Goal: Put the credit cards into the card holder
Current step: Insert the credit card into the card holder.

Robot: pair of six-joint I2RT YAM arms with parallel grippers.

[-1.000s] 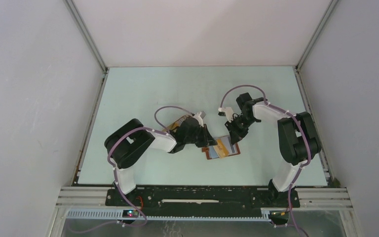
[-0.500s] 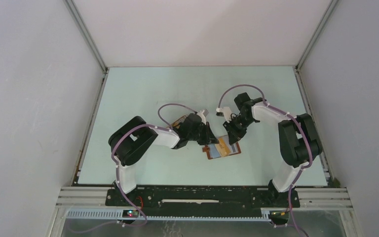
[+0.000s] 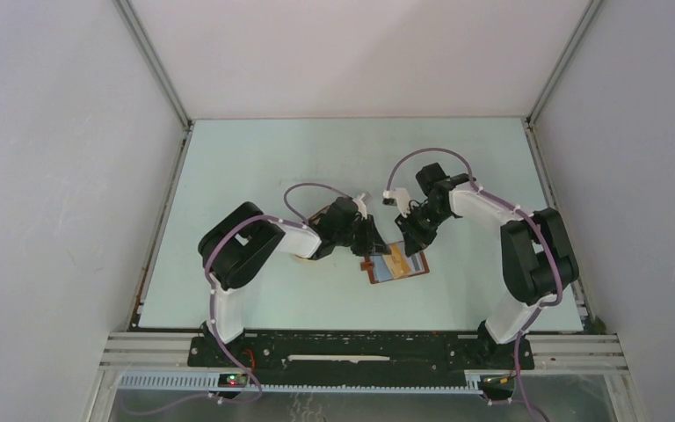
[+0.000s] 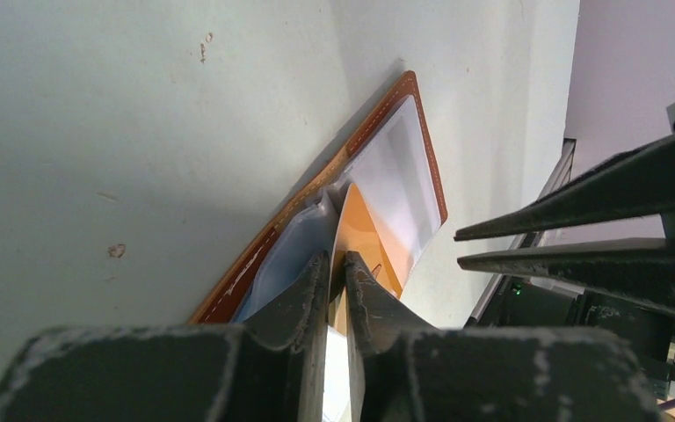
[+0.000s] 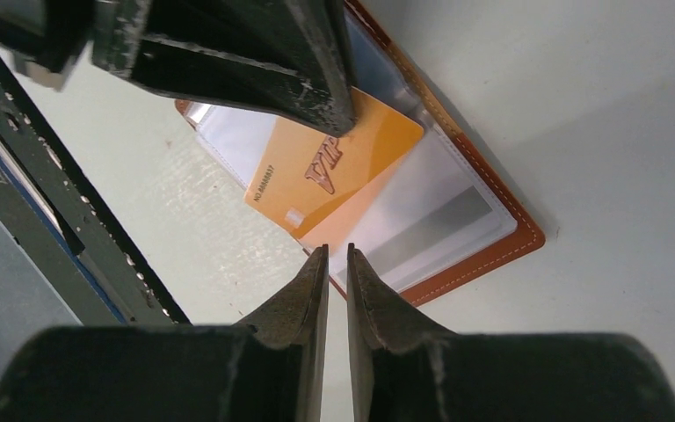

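The card holder lies open on the table, reddish-brown outside with clear pockets inside. An orange credit card sits partly inside one pocket, its printed end sticking out. My left gripper straddles that card's edge, and its jaws stand a narrow gap apart. My right gripper hovers over the holder's near rim, its jaws parted by a thin slit with nothing between them. From above, both grippers meet over the holder, the left gripper on its left and the right gripper at its upper edge.
A tan tray is mostly hidden under my left arm. The right gripper's fingers reach in close beside my left one. Grey enclosure walls bound the pale green table on three sides.
My left arm has edged slightly right, and its jaws have parted slightly. The right gripper has shifted a little up and left.
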